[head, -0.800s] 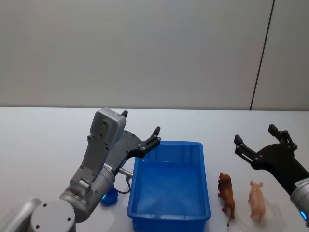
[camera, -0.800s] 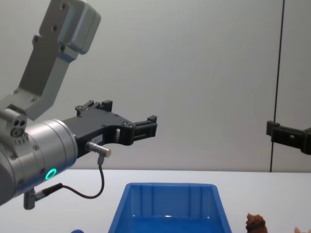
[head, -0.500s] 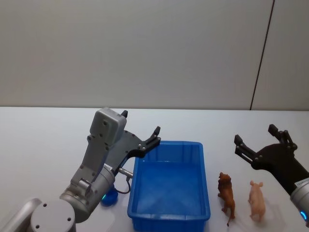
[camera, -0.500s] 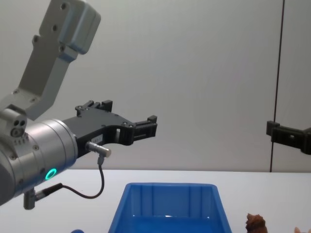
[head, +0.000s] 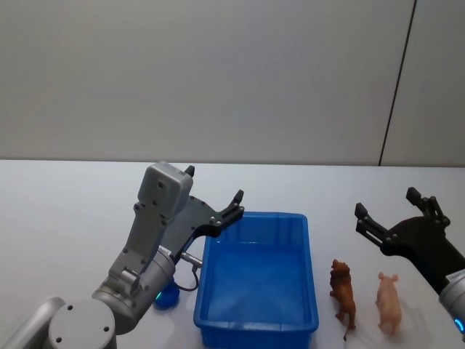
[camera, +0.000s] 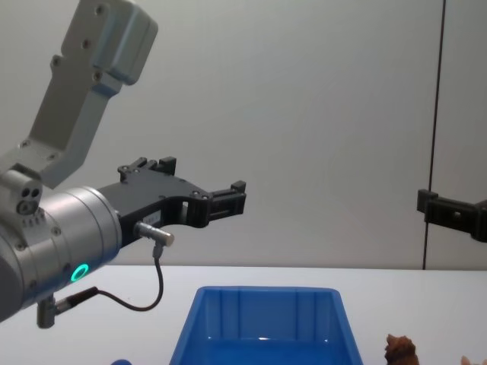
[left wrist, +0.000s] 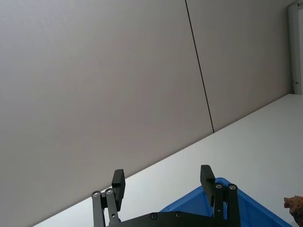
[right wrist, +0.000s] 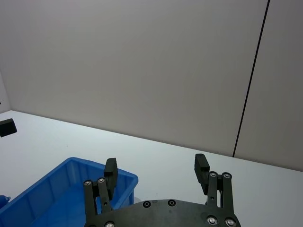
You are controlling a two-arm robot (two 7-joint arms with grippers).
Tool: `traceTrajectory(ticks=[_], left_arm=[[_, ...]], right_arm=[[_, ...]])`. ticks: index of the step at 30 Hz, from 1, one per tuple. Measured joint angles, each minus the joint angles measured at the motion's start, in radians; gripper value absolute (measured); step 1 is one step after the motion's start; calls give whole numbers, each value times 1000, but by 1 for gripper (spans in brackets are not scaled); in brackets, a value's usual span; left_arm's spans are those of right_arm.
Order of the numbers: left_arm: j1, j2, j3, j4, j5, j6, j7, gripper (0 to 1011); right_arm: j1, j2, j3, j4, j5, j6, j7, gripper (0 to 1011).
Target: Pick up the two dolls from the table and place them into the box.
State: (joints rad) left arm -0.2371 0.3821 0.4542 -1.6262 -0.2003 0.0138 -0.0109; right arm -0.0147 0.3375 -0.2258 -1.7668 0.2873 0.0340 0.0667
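I see my left arm (head: 149, 240) bent sharply up at the elbow, with its silver wrist (head: 163, 190) angled forward. The left gripper (head: 213, 184) is held raised, its black fingers spread wide apart. My right arm (head: 452, 291) comes in low from the right. The right gripper (head: 386, 201) hovers level, its fingers parted just as wide.

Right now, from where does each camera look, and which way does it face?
Head: high up, facing forward and down at the table, blue box, brown doll, pink doll; left gripper and right gripper show.
Chest: lower, facing across the table to the wall; left arm large.
Left wrist: behind the left gripper, facing wall and box.
Right wrist: behind the right gripper, facing wall and box.
Shared: all four see the box.
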Motion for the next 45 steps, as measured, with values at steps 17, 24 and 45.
traceTrajectory(ticks=[17,24,45], left_arm=[[0,0,0,0,0,0,0,1001],[0,0,0,0,0,0,0,1001],[0,0,0,0,0,0,0,1001]], right_arm=[[-1,0,0,0,-1,0,0,1001],[-8,-4,-1,-6,-16,17,-28,1001],[-35,-35,-20,11,-77,176,-143,1001]])
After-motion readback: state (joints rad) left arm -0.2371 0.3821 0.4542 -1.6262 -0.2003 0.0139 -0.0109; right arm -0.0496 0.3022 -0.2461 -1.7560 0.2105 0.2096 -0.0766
